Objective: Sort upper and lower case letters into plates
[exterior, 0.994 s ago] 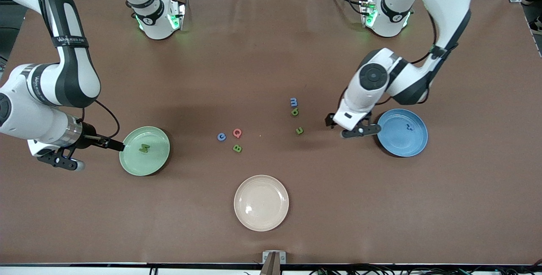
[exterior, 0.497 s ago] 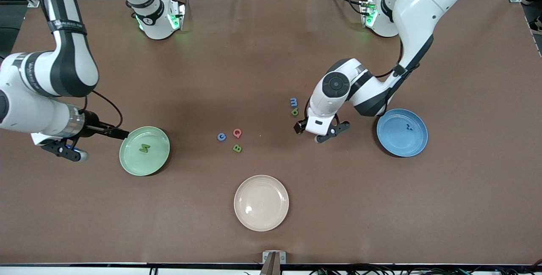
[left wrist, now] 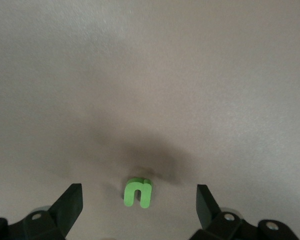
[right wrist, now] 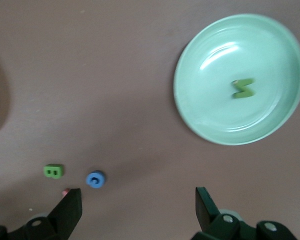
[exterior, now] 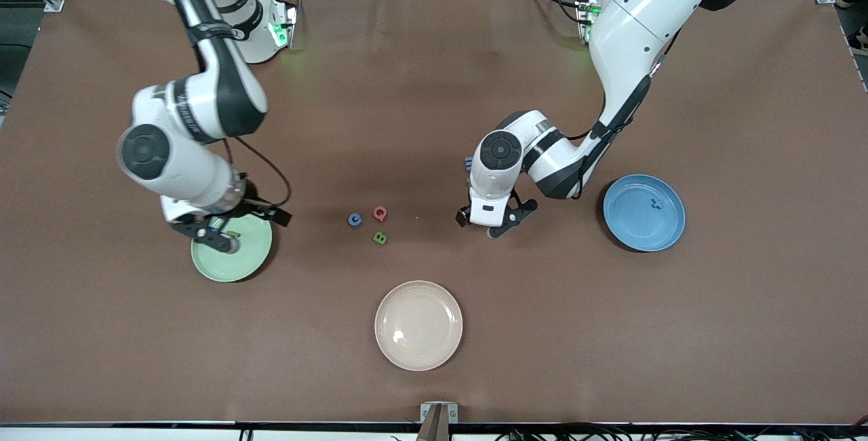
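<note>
The mint green plate (exterior: 234,266) holds one green letter (right wrist: 243,88). My right gripper (exterior: 217,237) hangs open over the part of that plate toward the robots, empty. The sky blue plate (exterior: 643,224) holds a dark blue letter (exterior: 655,203). My left gripper (exterior: 489,222) is open, low over the table between the two plates. In the left wrist view a green n (left wrist: 138,193) lies on the table between its fingers (left wrist: 70,205), untouched. A blue c (exterior: 354,220), a red Q (exterior: 380,213) and a green B (exterior: 380,238) lie mid-table. A blue m (exterior: 468,164) peeks out beside the left arm.
A cream-beige plate (exterior: 418,346) with nothing in it sits nearer the front camera than the letters. The left arm's elbow reaches low over the table beside the blue plate. Brown cloth covers the whole table.
The right arm swung in from the table's end and now hangs over the green plate. The left arm moved from beside the blue plate to over the green n. Both grippers stayed open.
</note>
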